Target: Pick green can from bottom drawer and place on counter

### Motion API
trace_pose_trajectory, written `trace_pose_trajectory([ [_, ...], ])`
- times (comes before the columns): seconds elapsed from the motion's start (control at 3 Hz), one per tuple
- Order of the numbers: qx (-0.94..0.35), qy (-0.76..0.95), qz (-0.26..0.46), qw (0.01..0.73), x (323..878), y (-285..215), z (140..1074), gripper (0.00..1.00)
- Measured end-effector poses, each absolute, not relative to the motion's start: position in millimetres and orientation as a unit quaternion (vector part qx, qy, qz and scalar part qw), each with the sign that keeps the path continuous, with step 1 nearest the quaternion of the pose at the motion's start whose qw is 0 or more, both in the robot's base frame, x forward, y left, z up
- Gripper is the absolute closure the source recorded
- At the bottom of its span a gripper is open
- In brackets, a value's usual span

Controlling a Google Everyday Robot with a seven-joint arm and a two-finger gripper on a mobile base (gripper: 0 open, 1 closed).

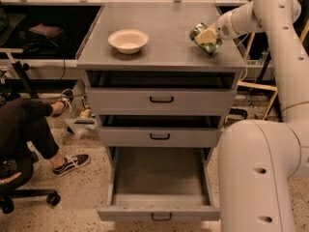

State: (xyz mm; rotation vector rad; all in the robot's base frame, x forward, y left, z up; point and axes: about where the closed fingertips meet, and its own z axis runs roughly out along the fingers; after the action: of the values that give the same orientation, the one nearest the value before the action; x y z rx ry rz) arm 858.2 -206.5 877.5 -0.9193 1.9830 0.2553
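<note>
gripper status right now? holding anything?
Gripper: opening at the green can, which is tilted, at the right side of the counter.

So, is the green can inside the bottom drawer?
No, the gripper is letting go of the green can, tilted, at the right of the counter; the bottom drawer lies open.

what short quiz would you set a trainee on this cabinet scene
1. True or false: the bottom drawer stands open and empty.
2. The gripper is letting go of: a) a drawer handle, b) the green can, c) a shoe.
3. Which dish stands on the counter, apart from the can?
Key: 1 true; 2 b; 3 the white bowl.
</note>
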Motion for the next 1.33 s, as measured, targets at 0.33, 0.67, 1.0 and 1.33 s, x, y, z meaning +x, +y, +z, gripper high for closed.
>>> trace_pose_trajectory([
  [0.33, -0.372, 0.803, 0.103, 0.453, 858.2, -206.4, 877.4, 0.12],
  [0.67, -0.372, 0.803, 0.103, 0.453, 858.2, -206.4, 877.4, 0.00],
  [1.0, -0.372, 0.803, 0.103, 0.453, 858.2, -206.3, 877.4, 0.00],
  [1.33, -0.380, 0.801, 0.099, 0.452, 858.2, -202.1, 878.9, 0.00],
])
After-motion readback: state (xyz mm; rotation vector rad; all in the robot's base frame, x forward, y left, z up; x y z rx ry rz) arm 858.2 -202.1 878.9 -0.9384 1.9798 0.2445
